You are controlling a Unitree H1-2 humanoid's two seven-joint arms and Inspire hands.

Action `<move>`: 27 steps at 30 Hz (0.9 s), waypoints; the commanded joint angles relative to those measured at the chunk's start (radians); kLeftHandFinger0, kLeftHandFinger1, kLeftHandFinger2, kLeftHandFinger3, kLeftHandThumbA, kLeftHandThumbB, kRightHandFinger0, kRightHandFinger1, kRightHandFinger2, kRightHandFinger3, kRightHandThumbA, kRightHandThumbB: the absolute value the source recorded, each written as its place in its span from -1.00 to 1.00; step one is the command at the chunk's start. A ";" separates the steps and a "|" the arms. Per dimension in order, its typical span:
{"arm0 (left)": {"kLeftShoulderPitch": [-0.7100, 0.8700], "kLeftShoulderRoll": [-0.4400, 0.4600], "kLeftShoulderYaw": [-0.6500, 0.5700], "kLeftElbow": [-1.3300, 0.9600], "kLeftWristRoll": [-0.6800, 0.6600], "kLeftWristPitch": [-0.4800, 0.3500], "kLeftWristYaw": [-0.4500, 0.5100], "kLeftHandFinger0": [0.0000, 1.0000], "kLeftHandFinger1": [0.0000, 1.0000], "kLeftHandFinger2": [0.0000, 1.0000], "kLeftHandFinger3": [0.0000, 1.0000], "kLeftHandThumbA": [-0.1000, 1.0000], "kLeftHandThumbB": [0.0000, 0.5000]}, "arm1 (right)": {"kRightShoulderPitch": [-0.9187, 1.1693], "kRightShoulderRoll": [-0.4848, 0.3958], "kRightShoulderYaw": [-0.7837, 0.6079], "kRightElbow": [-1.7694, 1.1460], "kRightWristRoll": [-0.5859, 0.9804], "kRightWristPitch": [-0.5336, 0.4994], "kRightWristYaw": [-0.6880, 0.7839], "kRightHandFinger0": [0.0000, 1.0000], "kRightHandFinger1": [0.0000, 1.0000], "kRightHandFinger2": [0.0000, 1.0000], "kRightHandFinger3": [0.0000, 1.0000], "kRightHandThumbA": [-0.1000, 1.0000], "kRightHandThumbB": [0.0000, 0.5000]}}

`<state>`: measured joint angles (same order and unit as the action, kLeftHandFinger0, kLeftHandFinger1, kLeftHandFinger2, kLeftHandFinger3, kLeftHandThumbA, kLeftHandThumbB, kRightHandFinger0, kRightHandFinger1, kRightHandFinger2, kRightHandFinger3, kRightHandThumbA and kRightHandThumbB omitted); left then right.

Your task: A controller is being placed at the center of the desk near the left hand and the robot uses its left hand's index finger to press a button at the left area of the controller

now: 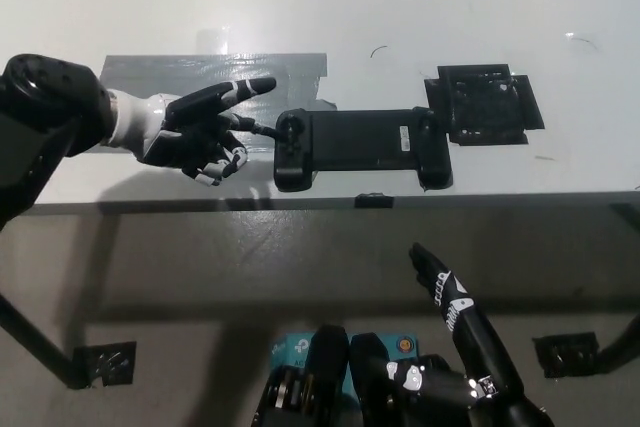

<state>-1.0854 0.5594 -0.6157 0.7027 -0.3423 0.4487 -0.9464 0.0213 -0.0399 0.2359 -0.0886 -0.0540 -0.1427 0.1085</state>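
A black controller (361,146) lies lengthwise on the white desk (420,7), close to the desk's near edge. My white left hand (200,127) hovers just left of it, over a patch of grey tape (290,72). One dark finger stretches right and its tip reaches the button area at the controller's left end (290,132). Another finger points up and to the right, while the rest curl under. The hand holds nothing. My black right hand (460,322) rests low at the lower right, below the desk edge, fingers straight.
A square black pad (484,104) lies on the desk right of the controller. A small black clip (373,200) sits on the desk's near edge. Dark floor shows below the desk, with black brackets (570,354) on it.
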 commanded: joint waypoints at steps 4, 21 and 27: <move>-0.052 0.020 0.017 -0.008 -0.020 0.021 -0.001 -1.00 -0.99 -0.50 1.00 1.00 0.64 | -0.009 0.005 0.003 -0.030 -0.001 -0.036 0.015 1.00 1.00 1.00 1.00 0.92 -0.02; -0.023 0.000 0.045 0.020 0.031 0.021 0.032 -1.00 -0.96 -0.42 1.00 1.00 0.74 | -0.014 0.013 0.015 -0.034 -0.019 -0.026 0.012 1.00 1.00 1.00 1.00 0.89 -0.07; -0.027 -0.024 0.066 0.043 0.032 0.021 0.056 -1.00 -0.84 -0.27 1.00 1.00 0.68 | -0.017 0.016 0.011 -0.032 -0.013 -0.026 0.010 1.00 1.00 1.00 1.00 0.86 -0.08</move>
<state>-1.0754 0.5340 -0.5803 0.7407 -0.3178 0.4530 -0.9269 0.0187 -0.0364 0.2441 -0.0916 -0.0620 -0.1434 0.1115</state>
